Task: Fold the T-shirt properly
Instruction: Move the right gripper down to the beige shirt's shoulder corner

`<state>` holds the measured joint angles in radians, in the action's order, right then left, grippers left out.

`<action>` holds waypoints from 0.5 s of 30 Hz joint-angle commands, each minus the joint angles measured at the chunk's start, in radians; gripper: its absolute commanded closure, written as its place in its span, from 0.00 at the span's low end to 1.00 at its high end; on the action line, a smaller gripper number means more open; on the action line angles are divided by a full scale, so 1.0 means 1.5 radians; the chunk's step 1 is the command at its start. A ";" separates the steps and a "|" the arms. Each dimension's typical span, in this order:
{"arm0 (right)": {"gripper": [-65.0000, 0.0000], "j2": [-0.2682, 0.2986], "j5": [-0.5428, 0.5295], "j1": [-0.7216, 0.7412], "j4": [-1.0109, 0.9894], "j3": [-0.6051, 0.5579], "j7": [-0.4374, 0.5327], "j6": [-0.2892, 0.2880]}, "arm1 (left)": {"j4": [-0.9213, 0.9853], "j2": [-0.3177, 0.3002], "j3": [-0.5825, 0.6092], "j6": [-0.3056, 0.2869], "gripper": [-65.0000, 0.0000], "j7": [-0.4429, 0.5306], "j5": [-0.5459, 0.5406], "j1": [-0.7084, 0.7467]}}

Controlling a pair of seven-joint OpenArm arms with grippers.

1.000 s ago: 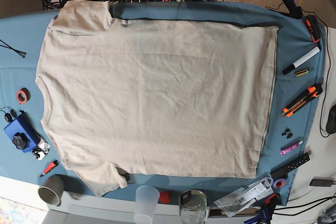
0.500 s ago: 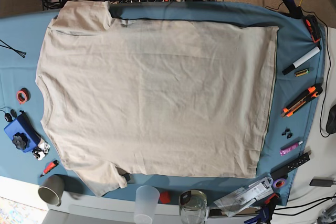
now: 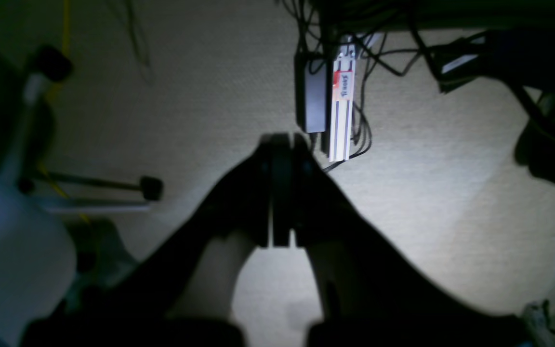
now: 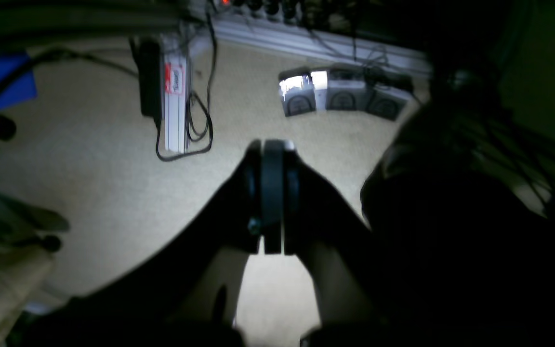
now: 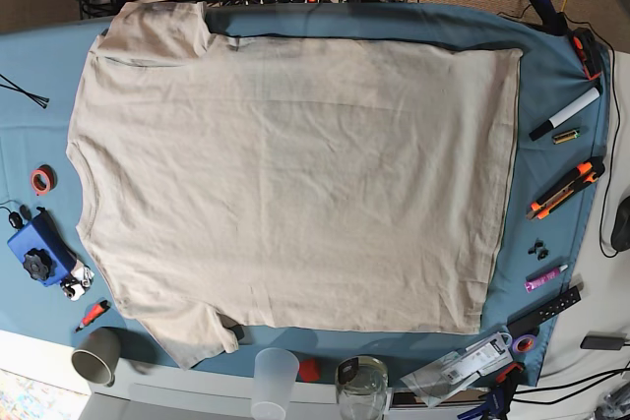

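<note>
Nearest my left wrist camera, my left pincer [image 3: 281, 144] has its two dark fingers pressed together with nothing between them. It hangs over pale carpet. Just beyond its tips and a little to their right lie a dark grey power brick [image 3: 314, 99] and a long white power strip [image 3: 342, 115] side by side, with black cables tangled around them. The strip bears a small red-and-white label; its print is too blurred to read.

My right pincer [image 4: 272, 147] is likewise closed on nothing, over the same pale floor. Ahead of it and to its left lies the same white strip with the red label [image 4: 175, 103], still unreadable. Ahead and to its right a row of small grey boxes [image 4: 342, 96] lies against a white baseboard.

Neither wrist camera shows the shirt. Only the base view does, and there only one pincer can be made out.

In that view the large plain beige short-sleeved T-shirt [image 5: 295, 189] lies flat and unfolded on the teal-blue tablecloth [image 5: 546, 76]. Its long axis runs left to right across the picture. The shoulders and both sleeves point to the picture's left and the straight hem lies at the right. No print or label shows on the cloth. Tools lie along the right edge, among them a black-and-white marker [image 5: 565, 113] and an orange-and-black utility knife [image 5: 566, 188].
</note>
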<state>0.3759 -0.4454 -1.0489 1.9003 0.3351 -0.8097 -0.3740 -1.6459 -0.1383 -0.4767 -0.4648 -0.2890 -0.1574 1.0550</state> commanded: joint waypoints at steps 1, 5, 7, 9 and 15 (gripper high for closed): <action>1.00 0.006 -0.022 -0.013 0.029 0.030 -0.012 -0.003 | -0.023 -0.004 -0.003 -0.003 1.00 0.007 -0.003 0.022; 1.00 -0.002 -0.100 -0.022 0.096 0.127 -0.074 -0.040 | -0.069 -0.004 -0.003 -0.003 1.00 0.004 -0.003 0.034; 1.00 -0.008 -0.135 -0.023 0.121 0.173 -0.092 -0.056 | -0.079 -0.004 -0.003 -0.003 1.00 0.004 -0.003 0.034; 1.00 -0.012 -0.157 -0.023 0.142 0.214 -0.094 -0.070 | -0.084 -0.004 -0.003 -0.003 1.00 0.003 -0.003 0.034; 1.00 -0.012 -0.176 -0.021 0.173 0.299 -0.091 -0.075 | -0.086 -0.004 -0.003 -0.003 1.00 0.003 -0.003 0.034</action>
<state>0.3485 -0.7063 -1.0687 2.1445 0.7719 -0.9615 -0.4839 -1.7634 -0.1390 -0.4770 -0.4648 -0.2916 -0.1585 1.0824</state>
